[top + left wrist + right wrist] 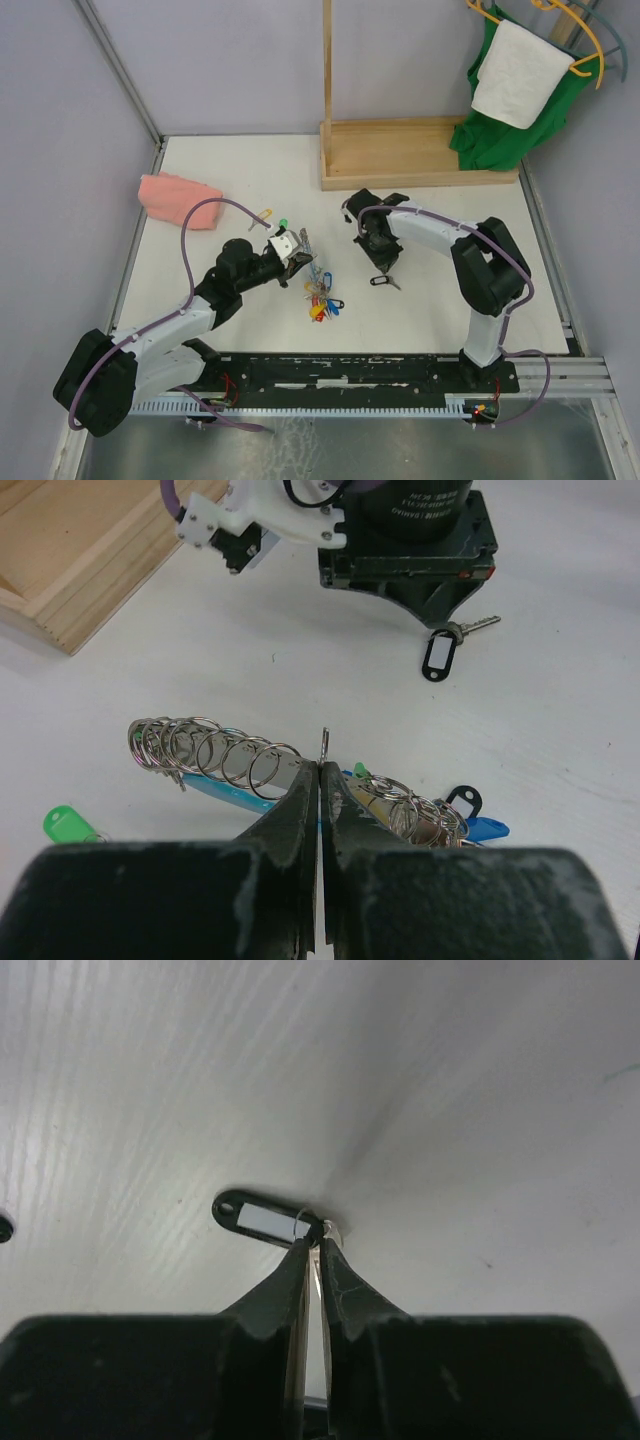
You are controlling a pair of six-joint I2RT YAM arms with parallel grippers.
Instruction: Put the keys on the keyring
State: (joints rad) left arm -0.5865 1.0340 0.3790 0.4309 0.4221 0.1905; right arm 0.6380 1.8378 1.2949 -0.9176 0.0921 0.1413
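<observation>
Across the white tabletop (440, 300), your left gripper (320, 770) pinches shut on the large silvery wire keyring (215, 750) at frame centre, your right gripper (318, 1245) low over the black-tagged silver key (262, 1218) just right.

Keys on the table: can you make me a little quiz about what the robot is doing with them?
1. True or false: the left gripper is wide open.
2. Pick one: the key under the right gripper has a tag that is A) red, B) black, C) yellow.
3. Fill in: the pink cloth lies on the ___ side of the table.

Key:
1. False. It is shut on the keyring.
2. B.
3. Left.
</observation>
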